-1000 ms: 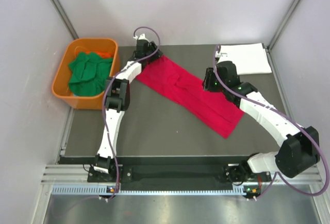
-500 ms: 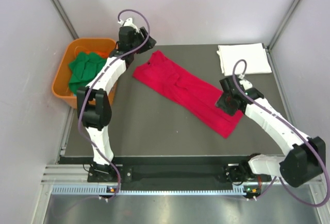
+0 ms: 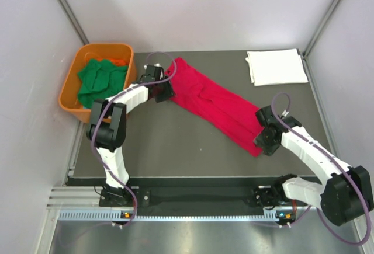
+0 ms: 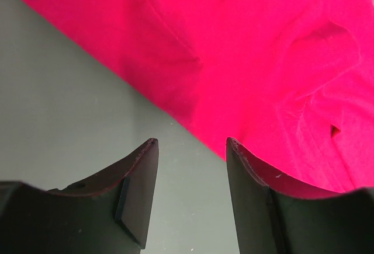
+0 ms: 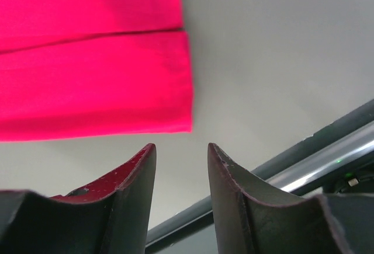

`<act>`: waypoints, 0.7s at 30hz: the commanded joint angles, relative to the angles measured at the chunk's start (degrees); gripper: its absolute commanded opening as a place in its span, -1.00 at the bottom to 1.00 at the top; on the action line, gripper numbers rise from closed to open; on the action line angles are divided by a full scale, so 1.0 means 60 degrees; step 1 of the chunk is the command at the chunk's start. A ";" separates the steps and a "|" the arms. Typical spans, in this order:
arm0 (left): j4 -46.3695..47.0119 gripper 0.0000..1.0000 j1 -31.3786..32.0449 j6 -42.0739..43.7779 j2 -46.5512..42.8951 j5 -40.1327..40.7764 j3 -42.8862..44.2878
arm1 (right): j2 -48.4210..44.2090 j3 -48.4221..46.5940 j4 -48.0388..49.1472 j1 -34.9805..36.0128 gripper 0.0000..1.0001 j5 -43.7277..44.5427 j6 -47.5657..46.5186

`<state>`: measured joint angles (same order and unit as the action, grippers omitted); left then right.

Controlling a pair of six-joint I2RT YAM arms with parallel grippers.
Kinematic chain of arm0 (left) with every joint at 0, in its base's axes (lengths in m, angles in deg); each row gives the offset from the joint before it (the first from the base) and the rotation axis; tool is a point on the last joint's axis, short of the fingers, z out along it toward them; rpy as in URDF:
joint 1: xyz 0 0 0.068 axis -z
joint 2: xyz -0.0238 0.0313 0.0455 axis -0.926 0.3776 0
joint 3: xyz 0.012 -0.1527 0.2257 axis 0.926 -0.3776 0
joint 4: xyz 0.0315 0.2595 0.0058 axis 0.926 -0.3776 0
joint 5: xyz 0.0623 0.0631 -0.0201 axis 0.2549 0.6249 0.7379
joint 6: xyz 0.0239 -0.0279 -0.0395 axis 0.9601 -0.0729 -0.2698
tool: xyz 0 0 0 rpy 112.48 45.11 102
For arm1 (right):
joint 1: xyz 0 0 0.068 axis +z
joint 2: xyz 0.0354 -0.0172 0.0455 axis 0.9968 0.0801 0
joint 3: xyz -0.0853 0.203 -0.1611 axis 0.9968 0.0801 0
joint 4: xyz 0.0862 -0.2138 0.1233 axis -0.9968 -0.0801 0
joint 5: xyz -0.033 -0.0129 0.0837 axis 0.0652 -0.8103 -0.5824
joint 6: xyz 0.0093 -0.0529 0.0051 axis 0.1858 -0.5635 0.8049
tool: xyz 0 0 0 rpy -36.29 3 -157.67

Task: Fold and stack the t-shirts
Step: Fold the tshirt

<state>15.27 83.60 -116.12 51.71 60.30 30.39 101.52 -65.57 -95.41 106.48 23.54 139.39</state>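
A bright red t-shirt (image 3: 216, 105) lies as a long folded strip, running diagonally across the grey table (image 3: 175, 143). My left gripper (image 3: 168, 89) is open and low at the near edge of the strip's far-left end. In the left wrist view the gripper (image 4: 191, 143) is over bare table, with the red cloth (image 4: 245, 49) just ahead. My right gripper (image 3: 260, 145) is open at the strip's near-right end. In the right wrist view the gripper (image 5: 181, 146) is just short of the red corner (image 5: 93, 61). A folded white t-shirt (image 3: 276, 67) lies at the back right. Green t-shirts (image 3: 99, 82) are heaped in the tub.
The orange plastic tub (image 3: 73, 76) stands on the table's back left corner, close to the left arm. The table's front rail (image 5: 315, 155) runs just beyond my right gripper. Grey enclosure walls stand on both sides and at the back.
My left gripper has swung from the back edge by the tub down to the shirt's far-left end. My right gripper has moved along the shirt to its near-right end.
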 commanded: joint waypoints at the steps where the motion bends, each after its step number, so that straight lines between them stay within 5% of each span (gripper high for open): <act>1: 0.0490 0.09 0.0005 0.0005 -0.0265 0.0304 -0.0040 | -0.0194 0.0652 0.0512 -0.0071 -0.18 -0.0163 0.0243; 21: 0.0681 -0.02 0.0034 0.0020 0.1304 0.0655 0.0458 | 0.0098 0.1959 0.2302 -0.0071 -0.25 -0.0208 0.0096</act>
<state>19.23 83.67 -116.81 57.69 63.01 32.14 102.00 -54.16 -84.46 106.48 20.87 139.93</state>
